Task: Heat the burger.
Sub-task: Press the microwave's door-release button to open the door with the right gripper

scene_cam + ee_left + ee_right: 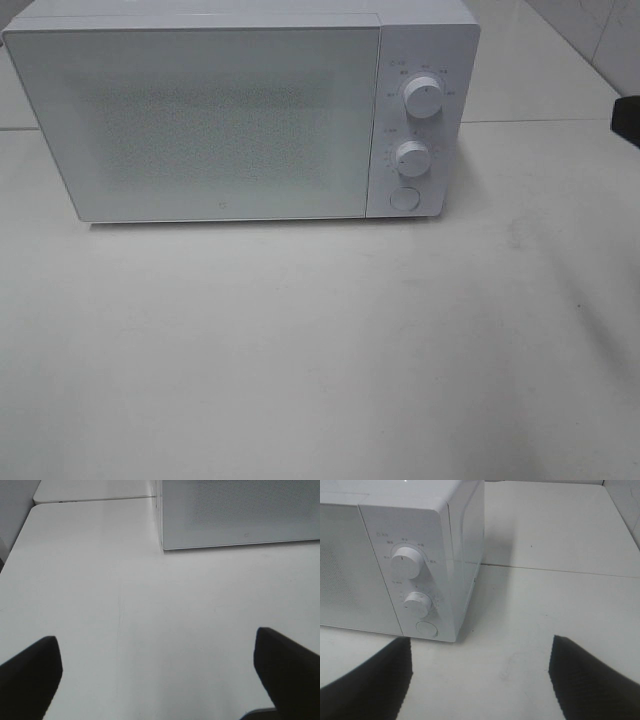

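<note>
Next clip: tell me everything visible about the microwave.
The microwave is a white, boxy unit, smooth like plastic, standing upright on the white table, front toward the high camera. Its wide door, with a speckled mesh window, is shut. Right of the door, a panel carries an upper knob, a lower knob and a round button beneath. Markings ring the knobs, too small to read. Only the table is seen touching it.

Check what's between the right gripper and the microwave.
Only bare white tabletop between the right gripper and the microwave, seen in the right wrist view.
</note>
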Controlling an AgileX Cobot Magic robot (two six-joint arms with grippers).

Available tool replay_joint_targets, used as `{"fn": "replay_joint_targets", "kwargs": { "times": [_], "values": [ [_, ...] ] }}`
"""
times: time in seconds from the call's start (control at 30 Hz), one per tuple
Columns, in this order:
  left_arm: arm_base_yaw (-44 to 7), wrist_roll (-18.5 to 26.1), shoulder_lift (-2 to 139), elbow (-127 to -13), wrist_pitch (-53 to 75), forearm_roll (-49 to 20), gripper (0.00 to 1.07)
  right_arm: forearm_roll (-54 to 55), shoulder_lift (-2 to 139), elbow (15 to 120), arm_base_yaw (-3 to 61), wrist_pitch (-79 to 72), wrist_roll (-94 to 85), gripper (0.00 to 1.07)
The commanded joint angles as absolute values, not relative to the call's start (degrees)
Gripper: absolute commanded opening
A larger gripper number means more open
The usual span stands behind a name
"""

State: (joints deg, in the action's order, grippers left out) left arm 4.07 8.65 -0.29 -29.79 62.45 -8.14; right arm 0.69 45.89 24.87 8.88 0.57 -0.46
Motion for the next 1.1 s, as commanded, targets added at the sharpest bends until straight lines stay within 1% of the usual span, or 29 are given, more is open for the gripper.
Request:
{"fn": "replay_joint_targets", "kwargs": {
  "times": [0.03,0.07,0.13,0.17,0.2,0.27,0.3,0.43,0.53,0.57,0.6,0.67,0.7,0.73,0.77,0.83,0.87,0.93,1.0,1.03,1.07,1.1],
  "values": [
    [4.0,8.2,-1.4,-29.7,61.5,-8.1,0.98,0.9,49.0,22.1,8.7,-10.1,0.0,0.76],
    [4.0,8.2,-1.4,-29.7,61.5,-8.1,0.98,0.9,49.0,22.1,8.7,-10.1,0.0,0.76],
    [4.0,8.2,-1.4,-29.7,61.5,-8.1,0.98,0.9,51.6,20.2,8.7,-18.1,0.0,0.76],
    [4.0,8.2,-1.4,-29.7,61.5,-8.1,0.98,0.9,51.6,20.2,8.7,-18.1,0.0,0.76],
    [4.0,8.2,-1.4,-29.7,61.5,-8.1,0.98,0.9,54.0,18.9,8.7,-24.8,0.0,0.76],
    [4.0,8.2,-1.4,-29.7,61.5,-8.1,0.98,0.9,55.2,18.3,8.7,-27.7,0.0,0.76],
    [4.0,8.2,-1.4,-29.7,61.5,-8.1,0.98,0.9,57.5,17.3,8.7,-32.1,0.0,0.76],
    [4.0,8.2,-1.4,-29.7,61.5,-8.1,0.98,2.3,60.8,16.0,8.8,-36.8,-1.4,0.76],
    [4.0,8.2,-1.4,-29.7,61.5,-8.1,0.98,6.9,65.3,14.8,10.5,-42.1,-5.2,0.76],
    [4.0,8.2,-1.4,-29.7,61.5,-8.1,0.98,6.9,65.3,14.8,10.5,-42.1,-5.2,0.76],
    [4.0,8.2,-1.4,-29.7,61.5,-8.1,0.98,10.3,67.4,14.3,12.1,-44.7,-8.2,0.76],
    [4.0,8.2,-1.4,-29.7,61.5,-8.1,0.98,11.9,68.5,13.9,13.1,-46.4,-9.4,0.76],
    [4.0,8.2,-1.4,-29.7,61.5,-8.1,0.98,15.5,71.3,13.0,15.8,-51.2,-12.1,0.76],
    [4.0,8.2,-1.4,-29.7,61.5,-8.1,0.98,15.5,71.3,13.0,15.8,-51.2,-12.1,0.76],
    [4.0,8.2,-1.4,-29.7,61.5,-8.1,0.98,19.1,73.9,12.6,18.7,-54.8,-13.8,0.76],
    [4.0,8.2,-1.4,-29.7,61.5,-8.1,0.98,20.4,75.3,12.6,19.9,-56.3,-14.1,0.76],
    [4.0,8.2,-1.4,-29.7,61.5,-8.1,0.98,22.7,77.9,12.6,22.4,-59.2,-14.0,0.76],
    [4.0,8.2,-1.4,-29.7,61.5,-8.1,0.98,23.5,79.0,12.6,23.3,-60.4,-13.9,0.76],
    [4.0,8.2,-1.4,-29.7,61.5,-8.1,0.98,26.4,82.6,12.6,26.6,-64.9,-13.7,0.76],
    [4.0,8.2,-1.4,-29.7,61.5,-8.1,0.98,26.4,82.6,12.6,26.6,-64.9,-13.7,0.76],
    [4.0,8.2,-1.4,-29.7,61.5,-8.1,0.98,28.7,84.9,12.7,28.8,-67.8,-13.7,0.76],
    [4.0,8.2,-1.4,-29.7,61.5,-8.1,0.98,28.7,84.9,12.7,28.8,-67.8,-13.7,0.76]
  ]
}}
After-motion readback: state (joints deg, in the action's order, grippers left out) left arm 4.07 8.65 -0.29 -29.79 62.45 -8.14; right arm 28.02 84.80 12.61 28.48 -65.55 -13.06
